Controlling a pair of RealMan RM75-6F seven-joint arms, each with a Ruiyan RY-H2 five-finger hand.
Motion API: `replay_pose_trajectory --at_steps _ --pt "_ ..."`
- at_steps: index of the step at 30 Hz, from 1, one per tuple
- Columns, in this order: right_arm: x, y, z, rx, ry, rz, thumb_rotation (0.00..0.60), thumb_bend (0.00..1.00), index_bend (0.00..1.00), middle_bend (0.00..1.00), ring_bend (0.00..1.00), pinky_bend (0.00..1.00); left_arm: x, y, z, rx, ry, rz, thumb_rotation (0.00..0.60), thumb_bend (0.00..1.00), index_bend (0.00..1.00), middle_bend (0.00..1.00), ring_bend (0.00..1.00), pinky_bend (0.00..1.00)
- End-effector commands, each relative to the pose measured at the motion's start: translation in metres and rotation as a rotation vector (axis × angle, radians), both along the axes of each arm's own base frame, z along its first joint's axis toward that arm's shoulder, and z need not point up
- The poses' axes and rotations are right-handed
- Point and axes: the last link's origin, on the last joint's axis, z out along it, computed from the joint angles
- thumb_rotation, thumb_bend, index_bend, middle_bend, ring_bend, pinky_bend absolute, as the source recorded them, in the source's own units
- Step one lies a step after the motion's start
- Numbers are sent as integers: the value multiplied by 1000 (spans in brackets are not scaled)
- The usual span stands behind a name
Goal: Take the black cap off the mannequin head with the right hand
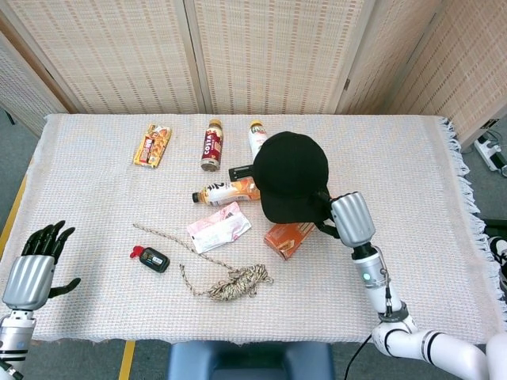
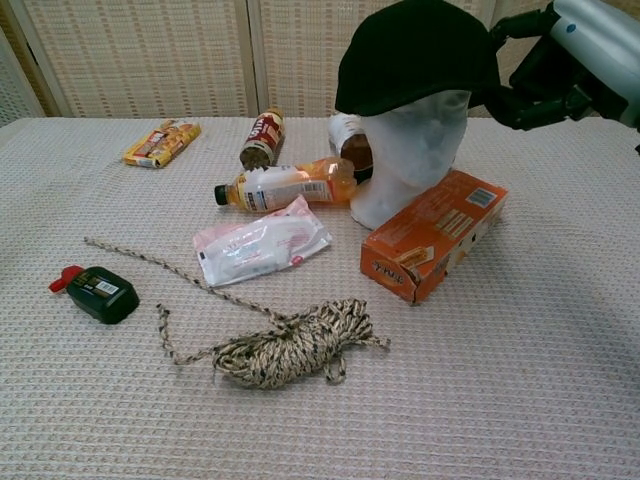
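Risk first: my right hand (image 2: 540, 85) grips the brim of the black fabric cap (image 2: 415, 55); lifting sideways could topple the white foam mannequin head (image 2: 415, 160) onto the orange carton (image 2: 435, 235).

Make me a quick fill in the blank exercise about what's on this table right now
The black cap sits on the ____ mannequin head. The right hand grips the cap's ____. The boxed item beside the head is ____. The left hand holds ____.

Missing words: white; brim; orange; nothing
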Motion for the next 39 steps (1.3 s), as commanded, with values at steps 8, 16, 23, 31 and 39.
replay_pose_trajectory --at_steps 8,16,23,31,39 --pt "3 -22 18 -85 -101 -45 600 817 777 1000 1000 1000 4 3 -2 -10 0 -12 600 132 158 79 78 137" --pt "6 -53 40 -172 -70 -65 600 835 780 1000 1000 1000 8 4 -4 -27 4 -17 600 131 155 77 77 137" --pt "-4 -79 66 -232 43 -96 600 842 784 1000 1000 1000 10 6 -6 -44 8 -17 600 131 152 73 76 137" --pt "-27 -82 91 -244 166 -128 600 841 786 1000 1000 1000 12 6 -7 -58 10 -15 600 132 147 72 75 138" --pt "-63 -45 109 -152 246 -167 600 841 785 1000 1000 1000 12 4 -9 -77 10 -10 600 132 146 71 75 137"
